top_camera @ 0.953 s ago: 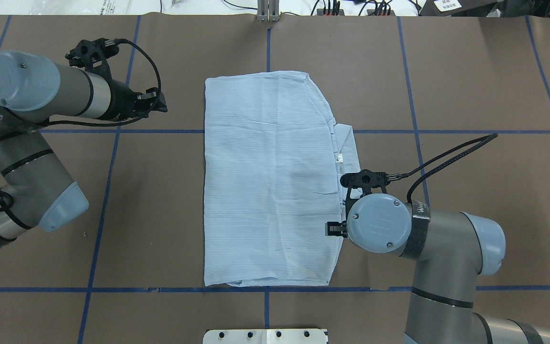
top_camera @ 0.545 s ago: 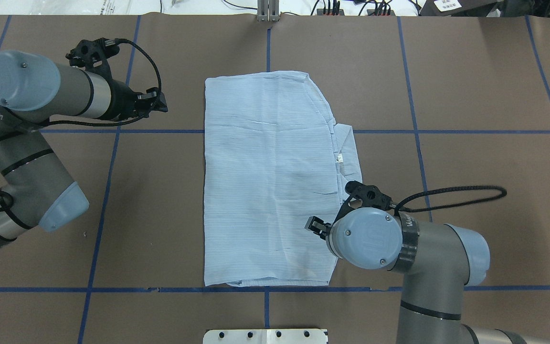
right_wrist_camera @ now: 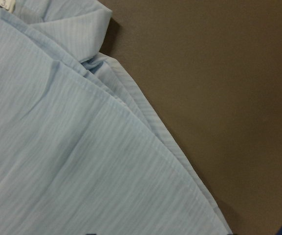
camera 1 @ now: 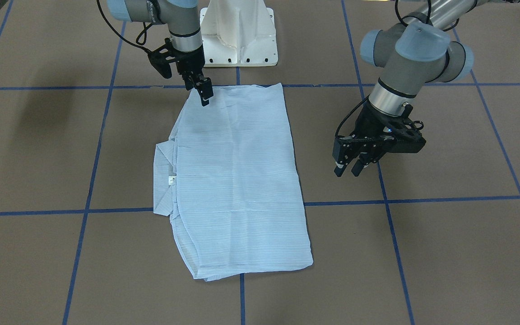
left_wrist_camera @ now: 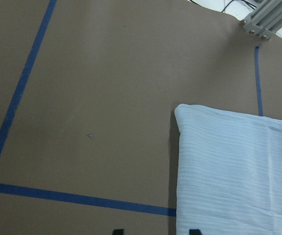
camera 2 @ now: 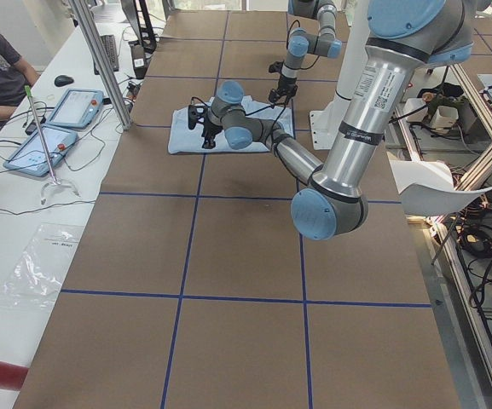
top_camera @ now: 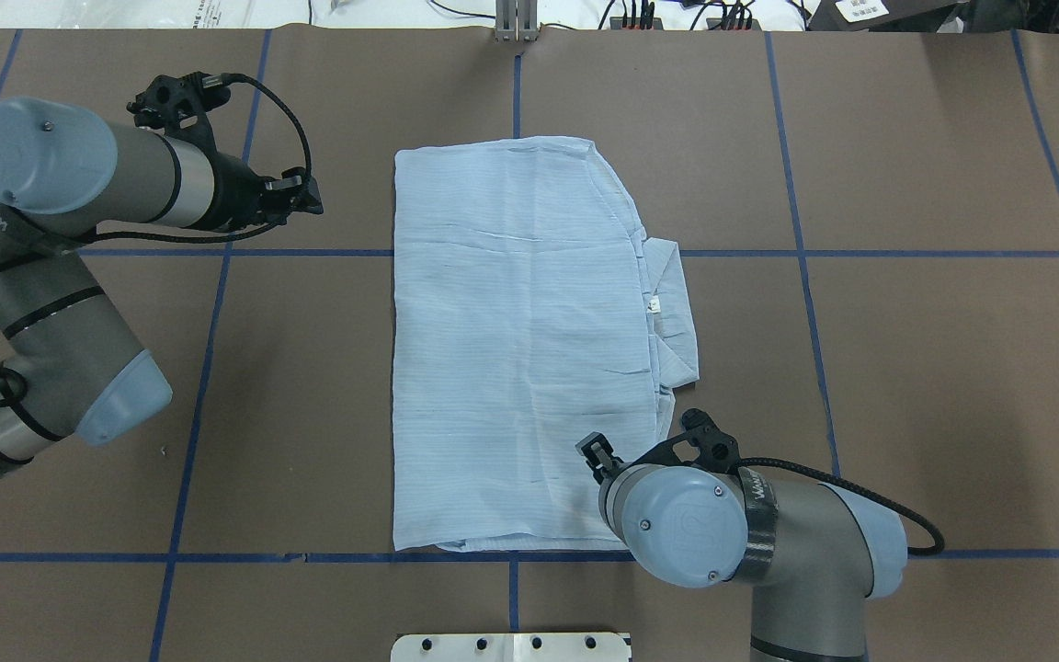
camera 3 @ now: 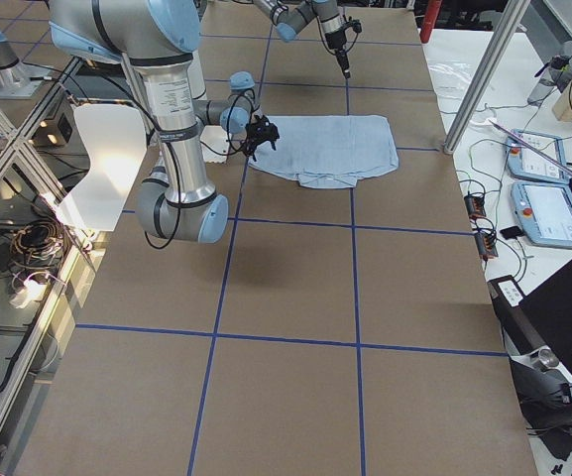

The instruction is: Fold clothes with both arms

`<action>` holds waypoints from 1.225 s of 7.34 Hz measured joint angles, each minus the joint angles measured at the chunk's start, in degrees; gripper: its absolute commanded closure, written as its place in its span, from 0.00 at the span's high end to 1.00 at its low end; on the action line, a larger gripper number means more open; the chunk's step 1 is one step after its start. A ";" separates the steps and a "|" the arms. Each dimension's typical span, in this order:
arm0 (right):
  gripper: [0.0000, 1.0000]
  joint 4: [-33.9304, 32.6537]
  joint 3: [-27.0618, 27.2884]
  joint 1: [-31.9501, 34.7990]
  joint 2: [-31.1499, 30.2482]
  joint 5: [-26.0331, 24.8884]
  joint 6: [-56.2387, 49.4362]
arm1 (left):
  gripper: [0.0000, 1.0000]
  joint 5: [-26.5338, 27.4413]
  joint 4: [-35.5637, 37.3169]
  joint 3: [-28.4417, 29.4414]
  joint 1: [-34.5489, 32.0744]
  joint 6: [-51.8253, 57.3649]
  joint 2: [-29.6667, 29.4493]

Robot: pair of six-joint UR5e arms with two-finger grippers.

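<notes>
Blue shirt [top_camera: 520, 349] folded, right gripper [top_camera: 593, 450] above

Grey left arm [top_camera: 42, 303] and right arm [top_camera: 810, 542] carry light blue caps [top_camera: 681, 526], black cables [top_camera: 842, 480], black fingers [camera 1: 205, 93].

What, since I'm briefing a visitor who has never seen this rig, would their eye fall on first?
The light blue shirt stands out first, folded into a long rectangle in the middle of the brown table, its collar poking out on the robot's right. Next come the two arms: the right gripper hangs at the shirt's corner nearest the robot. The left gripper hovers open over bare table beside the shirt.
</notes>
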 measured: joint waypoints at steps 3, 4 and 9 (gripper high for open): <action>0.85 0.17 -0.14 -1.28 -0.30 -1.91 3.86 | 0.54 0.24 0.00 -0.02 0.10 0.07 -0.06; 0.85 0.17 -0.43 -1.46 -0.38 -1.85 3.93 | 0.54 0.27 0.00 -0.04 0.11 0.07 -0.09; 0.81 0.12 -1.82 -1.83 -0.31 -1.50 3.86 | 0.54 0.29 0.00 -0.08 0.03 0.07 0.13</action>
